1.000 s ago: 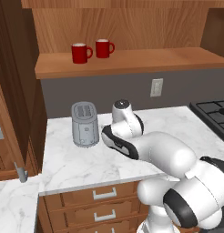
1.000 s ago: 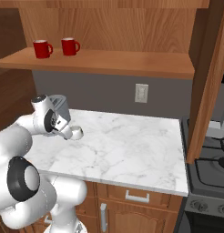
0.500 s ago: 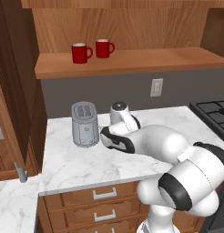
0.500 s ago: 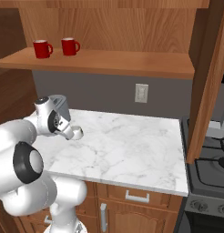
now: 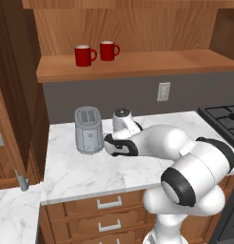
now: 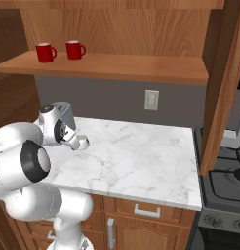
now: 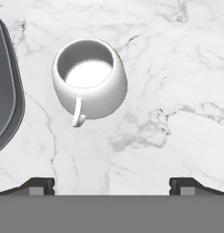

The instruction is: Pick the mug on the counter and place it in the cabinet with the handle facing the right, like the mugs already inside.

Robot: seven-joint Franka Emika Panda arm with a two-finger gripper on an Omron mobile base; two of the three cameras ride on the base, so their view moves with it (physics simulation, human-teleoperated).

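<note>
The white mug [image 7: 90,77] stands upright on the marble counter [image 7: 168,68], seen from above, with its small handle [image 7: 77,113] pointing toward the bottom of the hand view. My gripper [image 7: 112,184] hovers over the counter just short of the mug, open, its two fingertips [image 7: 38,184] far apart with nothing between them. From the right base view the mug [image 6: 82,142] peeks out beside my gripper [image 6: 70,139]. The arm covers the mug in the left base view, where the gripper [image 5: 120,145] hangs low over the counter [image 5: 90,171]. The cabinet shelf [image 5: 138,64] is overhead.
A grey toaster [image 5: 88,129] stands close to the left of the mug [image 7: 4,91]. Two red mugs [image 5: 84,55] [image 5: 108,50] sit on the shelf's left part. The cabinet's open door [image 6: 224,88] hangs at the right, above a stove [image 6: 224,180]. A wall outlet [image 6: 151,99] is behind.
The hand has eased a little to the left toward the toaster and the elbow has swung round. The jaws stayed open; the mug has not moved.
</note>
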